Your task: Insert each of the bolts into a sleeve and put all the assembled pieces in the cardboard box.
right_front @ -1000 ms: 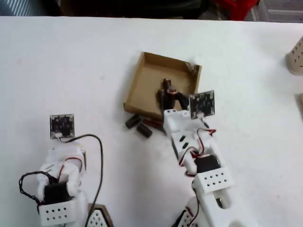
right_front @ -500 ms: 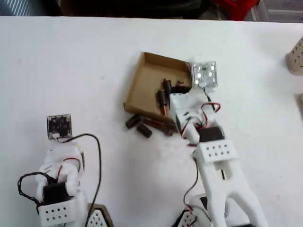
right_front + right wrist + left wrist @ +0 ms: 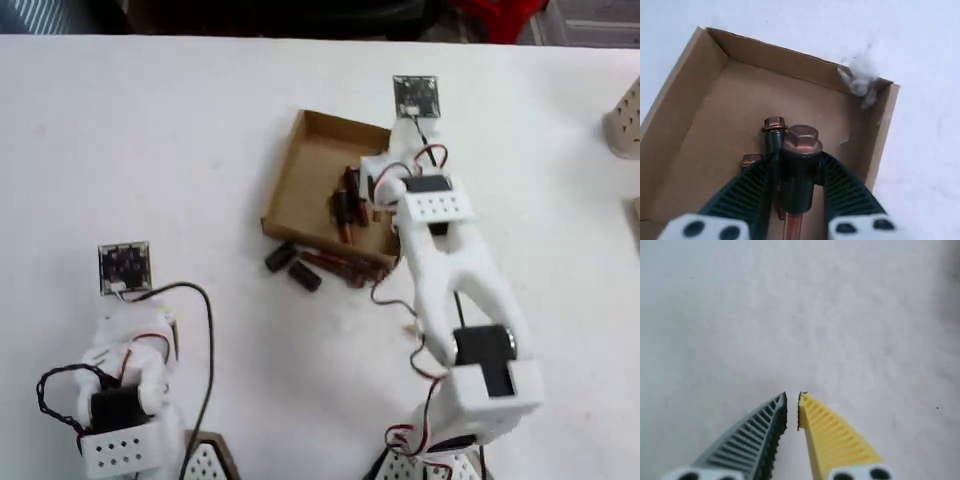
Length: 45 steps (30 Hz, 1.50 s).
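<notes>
One bolt is clamped in the right hand over the box; released tilted, it might strike the wall and hop out. The left hand hangs closed, empty, over the desk.

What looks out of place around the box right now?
Two things. One far corner of the cardboard box looks torn, with a white crumpled scrap stuck there. And two dark sleeves and some bolts lie loose on the table just outside the box's near edge, not inside it.
</notes>
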Available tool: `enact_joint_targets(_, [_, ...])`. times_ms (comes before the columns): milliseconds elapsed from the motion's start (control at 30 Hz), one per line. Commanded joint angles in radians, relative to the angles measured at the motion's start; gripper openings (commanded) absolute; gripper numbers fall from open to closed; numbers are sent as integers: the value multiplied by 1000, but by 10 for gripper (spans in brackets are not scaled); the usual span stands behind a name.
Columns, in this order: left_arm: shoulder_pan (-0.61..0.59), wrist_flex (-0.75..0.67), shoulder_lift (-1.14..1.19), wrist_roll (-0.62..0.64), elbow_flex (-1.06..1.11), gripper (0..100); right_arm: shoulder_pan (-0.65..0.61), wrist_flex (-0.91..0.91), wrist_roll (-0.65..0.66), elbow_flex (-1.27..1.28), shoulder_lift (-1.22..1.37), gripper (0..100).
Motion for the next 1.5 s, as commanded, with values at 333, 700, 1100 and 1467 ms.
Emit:
enact_joint_targets(333, [-8, 3, 2, -9, -3, 76, 5, 111, 101, -230, 154, 237])
enact_joint_targets(700, [-8, 2, 2, -9, -2, 76, -25, 338, 103, -227, -33, 29])
enact_joint_targets(1100, [-8, 2, 2, -9, -2, 76, -240, 615, 104, -14, -369, 28])
enact_joint_targets(1467, [-8, 2, 2, -9, -2, 76, -435, 381, 275, 350, -467, 28])
